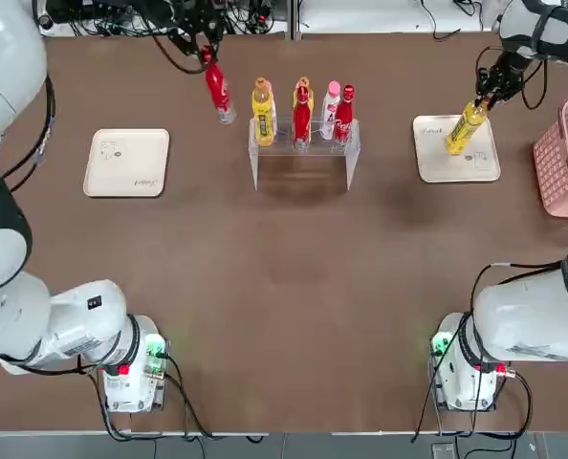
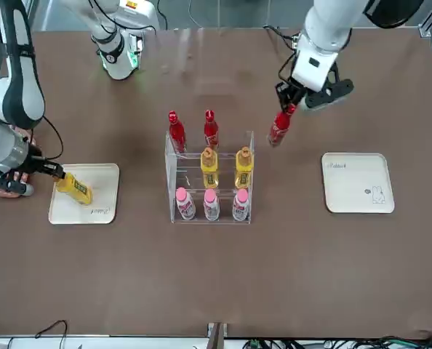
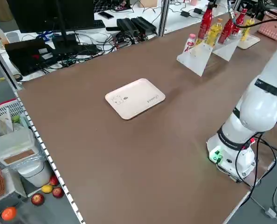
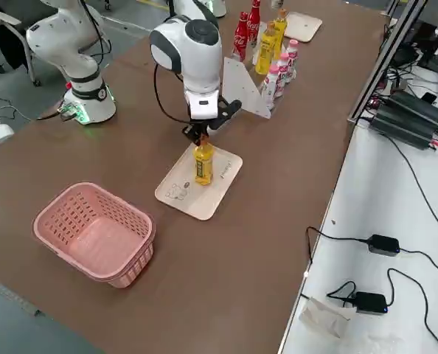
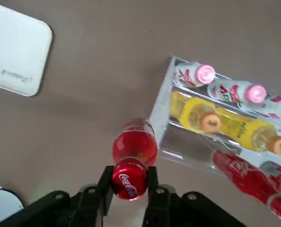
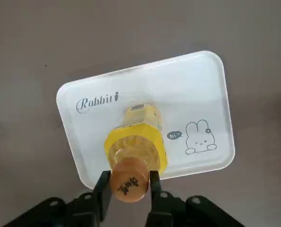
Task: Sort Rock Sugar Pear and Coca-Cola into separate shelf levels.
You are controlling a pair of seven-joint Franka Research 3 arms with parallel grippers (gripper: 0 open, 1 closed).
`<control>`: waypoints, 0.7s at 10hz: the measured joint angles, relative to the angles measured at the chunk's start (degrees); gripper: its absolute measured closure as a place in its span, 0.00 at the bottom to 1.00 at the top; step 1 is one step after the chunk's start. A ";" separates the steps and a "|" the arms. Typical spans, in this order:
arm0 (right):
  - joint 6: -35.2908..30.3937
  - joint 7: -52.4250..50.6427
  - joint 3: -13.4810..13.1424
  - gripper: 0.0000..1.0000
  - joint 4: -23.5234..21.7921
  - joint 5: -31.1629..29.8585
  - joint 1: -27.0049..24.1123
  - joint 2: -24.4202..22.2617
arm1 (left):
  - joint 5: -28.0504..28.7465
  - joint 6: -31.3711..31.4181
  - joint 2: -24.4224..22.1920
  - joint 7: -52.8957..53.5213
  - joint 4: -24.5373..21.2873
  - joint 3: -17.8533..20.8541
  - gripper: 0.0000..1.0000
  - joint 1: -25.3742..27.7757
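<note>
Glossy red contoured Coca-Cola bottle with red cap (image 5: 135, 142), up close in left wrist view, off the robot's left side of the clear acrylic stepped stand (image 1: 353, 151); left gripper (image 5: 129, 178) clamped on it at the cap, bottle hanging about upright. Right gripper (image 6: 130, 178) well off the stand's right side, fingers closing on the orange cap of a slim yellow Rock Sugar Pear bottle (image 6: 139, 137), also about upright, over a flat cream square tray (image 6: 95, 137); can't tell if its base touches.

Stand itself: two more red bottles (image 2: 177, 136) (image 2: 211, 132) in its row nearest the robot, two yellow ones (image 2: 209, 169) (image 2: 244, 169) in the middle row, pale pink-capped bottles (image 2: 185, 206) in the far row.

Handling, my guess: rigid, fairly heavy for their width if full, no squash under the fingers. Smooth curved sides and round caps likely slippery; a cap-only hold lets the body swing or twist. Better hold is square across cap and neck, bottle vertical, pads even on both sides. Glass or plastic unclear, so treat as breakable. Lower gently, base flat before letting go, and don't clip neighbours on the stand, they look easy to topple
</note>
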 joint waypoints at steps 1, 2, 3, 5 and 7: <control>0.00 0.14 -0.03 0.66 0.02 0.04 -0.01 0.00 | 0.43 0.01 2.24 -2.13 0.98 -1.87 0.68 -0.78; 0.00 0.17 -0.02 0.66 0.05 0.14 -0.01 -0.01 | 1.67 0.02 4.24 -3.35 1.68 -2.29 0.68 -2.52; 0.01 0.20 -0.03 0.66 0.05 0.14 -0.04 -0.01 | 3.08 0.04 5.69 -4.92 2.13 -2.32 0.68 -4.37; 0.01 0.22 -0.03 0.66 0.05 0.22 -0.07 -0.01 | 5.42 0.20 7.42 -8.72 3.05 -2.35 0.68 -7.28; 0.00 0.23 -0.02 0.66 0.14 0.24 -0.04 0.00 | 10.98 0.26 11.02 -14.02 5.31 -2.29 0.68 -11.06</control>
